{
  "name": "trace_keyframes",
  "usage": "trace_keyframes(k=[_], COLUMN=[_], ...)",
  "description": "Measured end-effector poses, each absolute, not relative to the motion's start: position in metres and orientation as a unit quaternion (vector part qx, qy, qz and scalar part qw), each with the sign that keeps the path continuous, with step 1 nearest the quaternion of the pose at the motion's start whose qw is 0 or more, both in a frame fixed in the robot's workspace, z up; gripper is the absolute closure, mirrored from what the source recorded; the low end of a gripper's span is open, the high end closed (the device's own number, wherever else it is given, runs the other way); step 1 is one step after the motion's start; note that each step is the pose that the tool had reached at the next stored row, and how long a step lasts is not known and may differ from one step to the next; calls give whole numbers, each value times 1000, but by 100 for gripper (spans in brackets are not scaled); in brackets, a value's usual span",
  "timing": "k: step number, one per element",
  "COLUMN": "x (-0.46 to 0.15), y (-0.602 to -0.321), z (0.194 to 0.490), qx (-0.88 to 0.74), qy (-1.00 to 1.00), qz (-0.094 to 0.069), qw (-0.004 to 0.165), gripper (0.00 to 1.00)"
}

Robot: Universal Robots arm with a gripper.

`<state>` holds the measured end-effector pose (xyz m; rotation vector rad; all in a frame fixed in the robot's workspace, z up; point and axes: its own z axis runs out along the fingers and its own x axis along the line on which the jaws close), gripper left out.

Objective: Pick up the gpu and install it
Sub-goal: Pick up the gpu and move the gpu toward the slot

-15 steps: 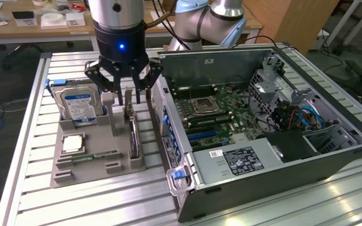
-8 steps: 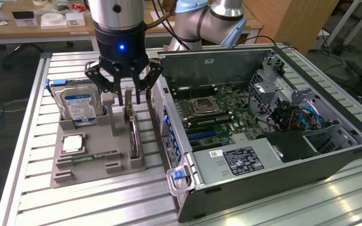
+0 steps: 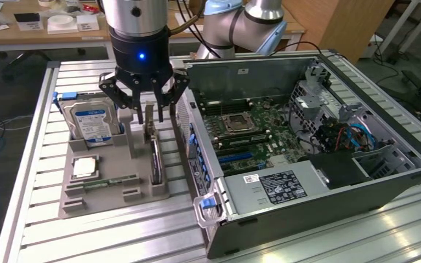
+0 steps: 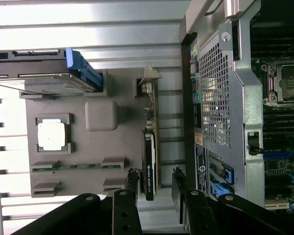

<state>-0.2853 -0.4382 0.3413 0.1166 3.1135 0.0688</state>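
Early stage: the gpu (image 4: 149,164) stands on edge in the grey holder (image 3: 115,200) on the tabletop (image 3: 86,238), unlifted. The end effector (image 3: 151,116) straddles it, spread, not pinching. Install into the open computer case (image 3: 328,189) not done.

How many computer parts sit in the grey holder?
4 in the grey holder: hard drive upright at the far end; processor flat in the middle; memory stick lying at the near end; gpu on edge beside the case.
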Motion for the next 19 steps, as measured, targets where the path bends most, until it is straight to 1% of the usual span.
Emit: trace_keyframes(k=[19], x=[-285], y=[-438], z=[337], qx=[37], qy=[999], qz=[22], qw=[13], gripper=[58])
